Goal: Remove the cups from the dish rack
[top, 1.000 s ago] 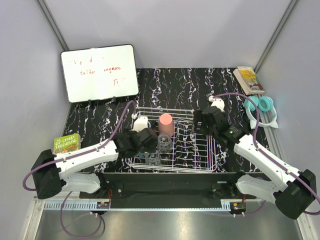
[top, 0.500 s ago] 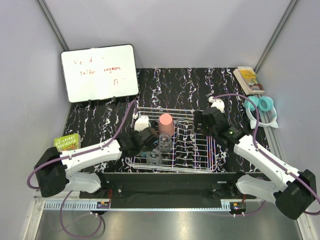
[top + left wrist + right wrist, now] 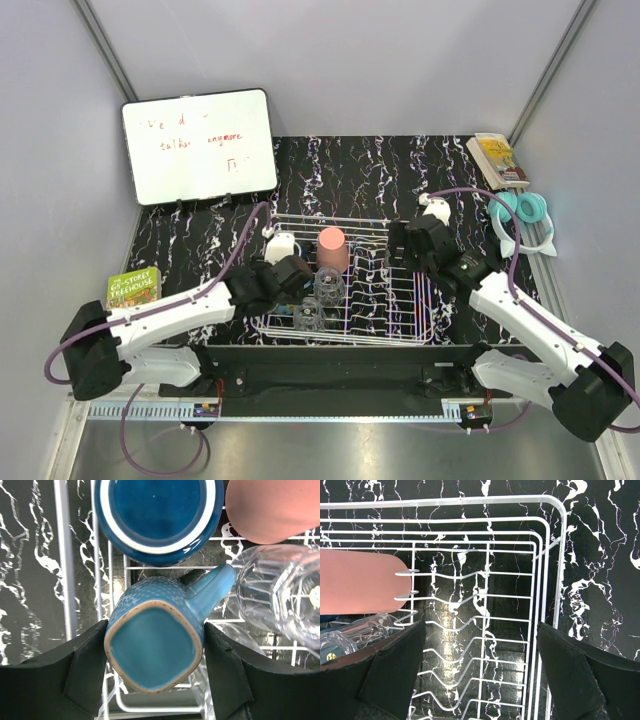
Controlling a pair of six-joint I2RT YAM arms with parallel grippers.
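Note:
The white wire dish rack [image 3: 400, 300] sits mid-table. In the left wrist view an upturned teal mug [image 3: 155, 650] with a handle fills the gap between my left gripper's [image 3: 155, 630] black fingers, which press on both its sides. Beyond it stand a dark blue cup [image 3: 157, 515], a salmon-pink tumbler [image 3: 272, 507] and a clear glass [image 3: 280, 595]. From above, the pink tumbler [image 3: 333, 248] and two clear glasses [image 3: 329, 285] [image 3: 311, 316] show beside my left gripper [image 3: 290, 278]. My right gripper [image 3: 405, 245] hangs open over the rack's bare right half [image 3: 555, 580], its jaws [image 3: 480, 630] holding nothing.
A whiteboard [image 3: 198, 145] leans at the back left. A green book [image 3: 133, 288] lies on the left edge. Another book [image 3: 497, 158] and teal tape rolls [image 3: 525, 210] sit at the back right. Grey walls close in on three sides.
My left gripper has closed from wide open onto the teal mug, and its arm shifted slightly. The right arm has not moved.

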